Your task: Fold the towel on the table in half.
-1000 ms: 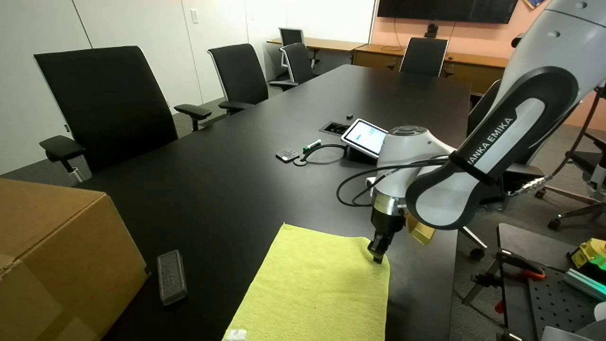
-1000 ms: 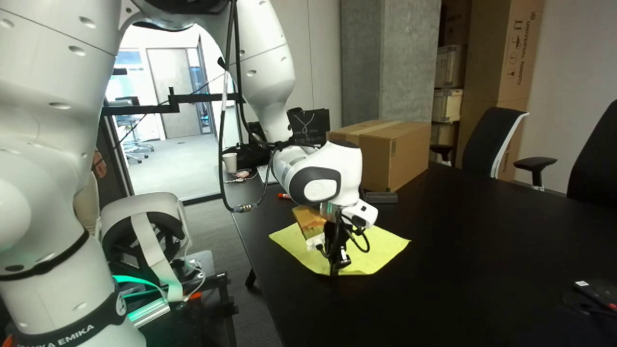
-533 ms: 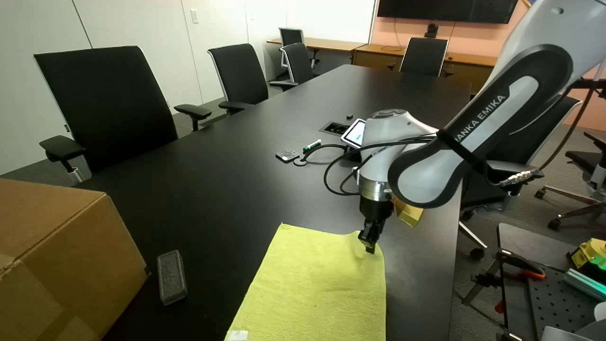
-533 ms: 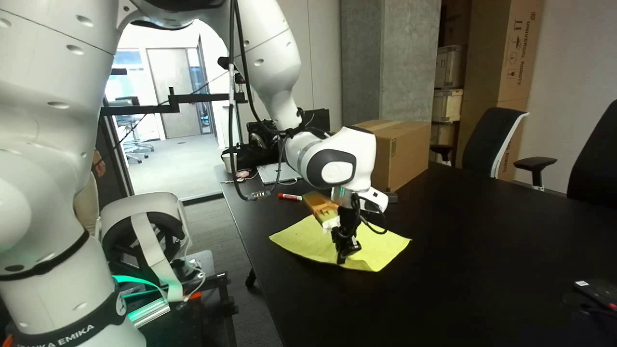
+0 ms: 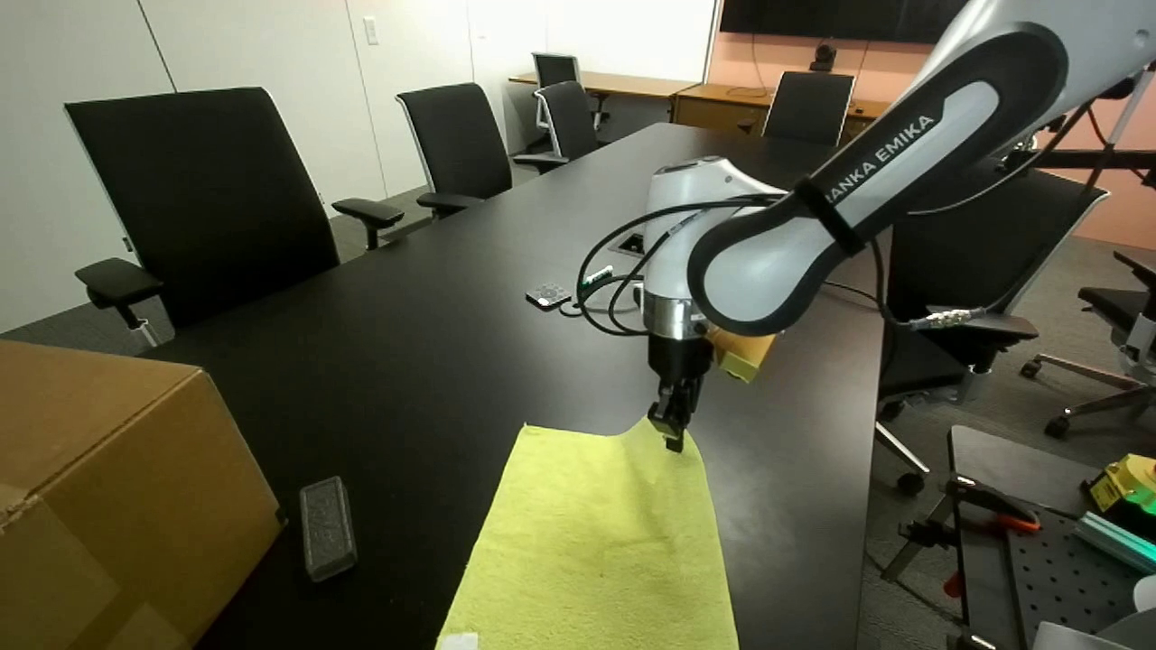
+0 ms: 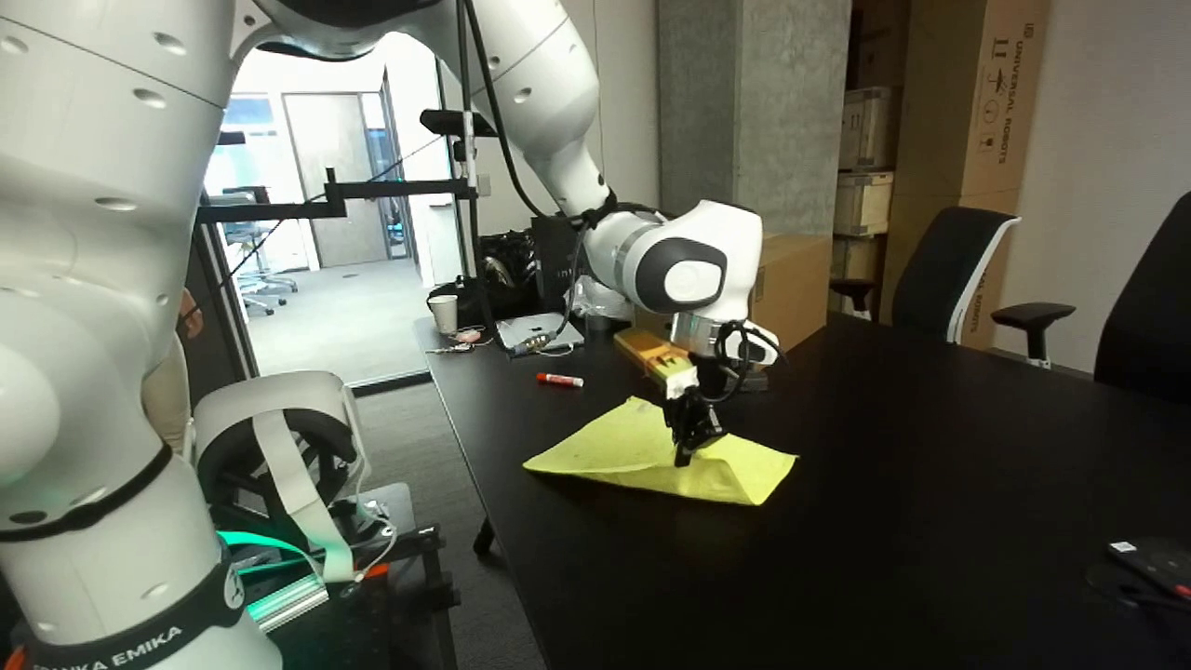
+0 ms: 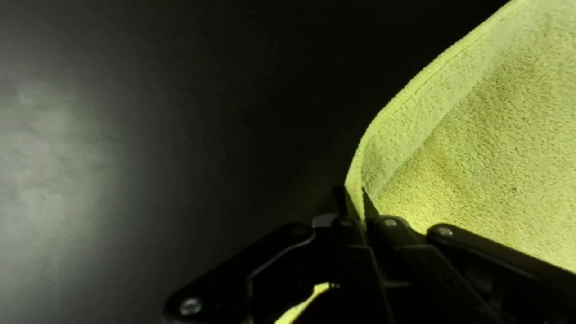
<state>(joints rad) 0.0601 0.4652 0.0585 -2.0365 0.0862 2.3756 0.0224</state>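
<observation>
The light yellow-green towel (image 5: 587,542) lies on the long black table (image 5: 406,379). It also shows in an exterior view (image 6: 605,447) and at the right of the wrist view (image 7: 508,135). My gripper (image 5: 671,440) is shut on the towel's edge near a corner and holds it raised above the table; the fingers also show in an exterior view (image 6: 684,454). In the wrist view, the towel's hem runs between the fingertips (image 7: 355,200). The rest of the towel lies on the table, sloping up toward the gripper. The near end of the towel is cut off in an exterior view.
A brown cardboard box (image 5: 135,506) and a dark grey block (image 5: 327,528) stand beside the towel. A white piece (image 5: 458,641) lies on the towel. A red marker (image 6: 559,380) and a laptop (image 6: 535,332) lie near the table's end. Chairs (image 5: 208,199) line the table.
My gripper has risen and moved inward over the table, drawing the held towel edge up with it. The towel now tents up at that edge; its far end has shifted slightly.
</observation>
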